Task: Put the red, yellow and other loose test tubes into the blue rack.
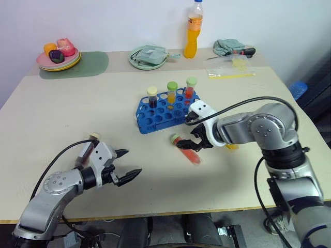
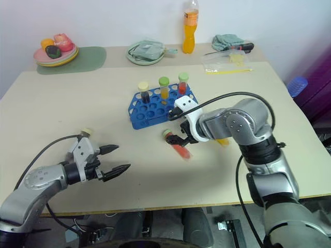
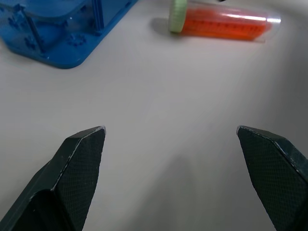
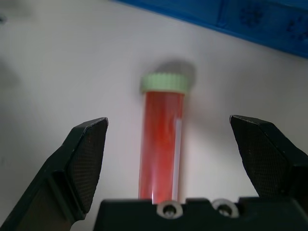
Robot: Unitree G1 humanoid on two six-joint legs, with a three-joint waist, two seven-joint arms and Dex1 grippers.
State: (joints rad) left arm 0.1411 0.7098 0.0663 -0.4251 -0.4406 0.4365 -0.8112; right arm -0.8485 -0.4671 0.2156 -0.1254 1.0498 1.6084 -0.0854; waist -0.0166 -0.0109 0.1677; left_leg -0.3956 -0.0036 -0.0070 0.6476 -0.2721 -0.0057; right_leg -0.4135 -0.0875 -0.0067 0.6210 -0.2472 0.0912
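The blue rack [image 1: 155, 114] stands mid-table with three capped test tubes upright in its back row: dark brown [image 1: 152, 96], yellow [image 1: 171, 92] and red [image 1: 190, 88]. A loose red test tube [image 1: 188, 153] with a green cap lies on the table in front of the rack. My right gripper [image 1: 192, 133] hovers open just over it, and the tube [image 4: 161, 144] lies between the spread fingers. My left gripper [image 1: 133, 162] is open and empty near the front left. A dark tube with a cream cap [image 1: 87, 151] lies behind my left wrist. Something yellow [image 1: 231, 146] peeks from under my right forearm.
At the back stand an orange drink bottle [image 1: 193, 31], a stack of plates with toy fruit [image 1: 58, 58] on a green mat [image 1: 85, 65], a green plate with a cloth [image 1: 148, 56], a plastic bag [image 1: 230, 68] and a screwdriver [image 1: 239, 52].
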